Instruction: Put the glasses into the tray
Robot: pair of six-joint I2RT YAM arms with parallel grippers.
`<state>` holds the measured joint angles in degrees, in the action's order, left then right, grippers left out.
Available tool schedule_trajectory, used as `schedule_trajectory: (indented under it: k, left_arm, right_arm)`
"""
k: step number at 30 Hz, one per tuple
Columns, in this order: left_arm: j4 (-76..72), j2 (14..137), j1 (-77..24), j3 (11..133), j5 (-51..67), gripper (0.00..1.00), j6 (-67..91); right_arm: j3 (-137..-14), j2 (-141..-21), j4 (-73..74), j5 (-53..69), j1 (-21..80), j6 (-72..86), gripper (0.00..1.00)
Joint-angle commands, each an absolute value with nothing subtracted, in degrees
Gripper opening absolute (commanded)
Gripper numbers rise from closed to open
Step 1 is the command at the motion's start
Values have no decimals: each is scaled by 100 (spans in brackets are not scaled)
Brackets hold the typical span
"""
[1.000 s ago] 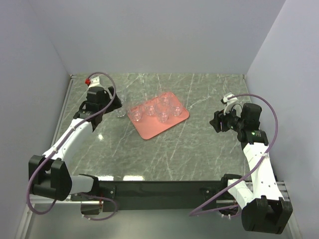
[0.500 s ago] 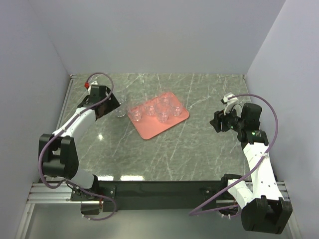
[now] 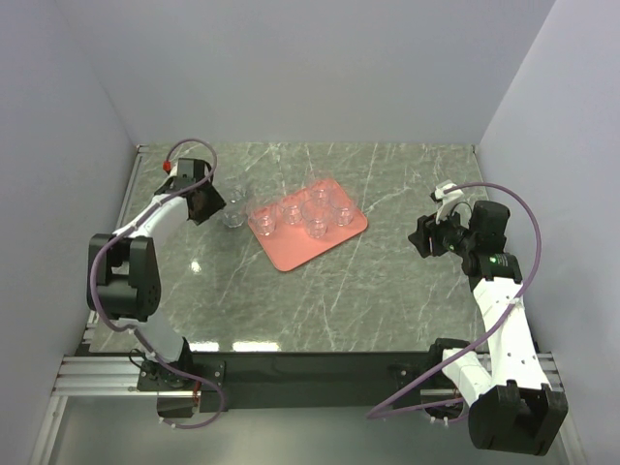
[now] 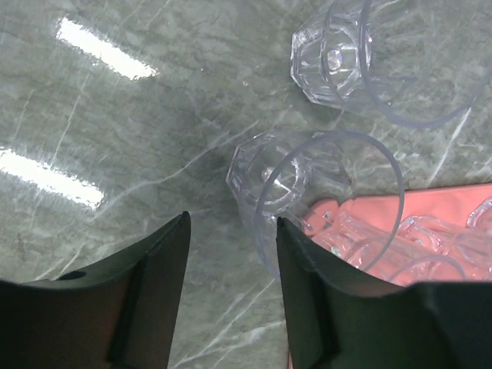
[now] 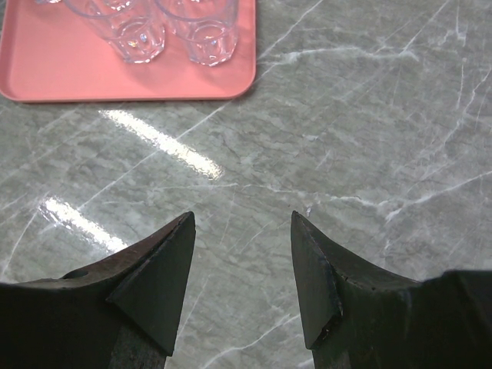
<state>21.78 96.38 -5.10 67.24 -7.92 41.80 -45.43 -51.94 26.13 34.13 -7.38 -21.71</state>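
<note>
Left hand [image 4: 232,223] half-open and empty, off-centre to loose glass [image 4: 307,192] beside tray [image 4: 430,201]; closing could knock it over.

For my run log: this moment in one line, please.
left end effector open near glass | right end effector open, empty

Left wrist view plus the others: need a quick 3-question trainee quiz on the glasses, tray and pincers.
1. True or false: the right pincer is open and empty.
2. Left wrist view: how many glasses stand on the table, off the tray? A) none B) two C) four
3. Which pincer is next to those glasses?
Key: 1 true; 2 B; 3 the left pincer.
</note>
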Motion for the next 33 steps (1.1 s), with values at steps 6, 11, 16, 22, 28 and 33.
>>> schedule_trajectory:
  k: [6,11,16,22,28,33]
  left_arm:
    - [2197,9940,-492,7075,-668,33,4219]
    - [2267,10055,-483,7137,-686,16,4175]
    - [2198,9801,-483,7075,-668,1,4061]
    - [2101,9054,-483,6759,-887,0,3806]
    - [1864,8087,-483,6153,-958,0,3525]
    - [1714,7480,-483,5705,-634,0,3314]
  right_arm:
    - [-4535,-5159,2452,3507,-791,-2206,60]
    - [-4544,-5150,2452,3516,-800,-2197,60]
    - [-4553,-5150,2461,3516,-817,-2189,60]
    - [-4544,-5133,2452,3524,-817,-2206,60]
    - [-4544,-5142,2452,3542,-835,-2197,60]
    - [-4544,-5142,2452,3533,-826,-2188,60]
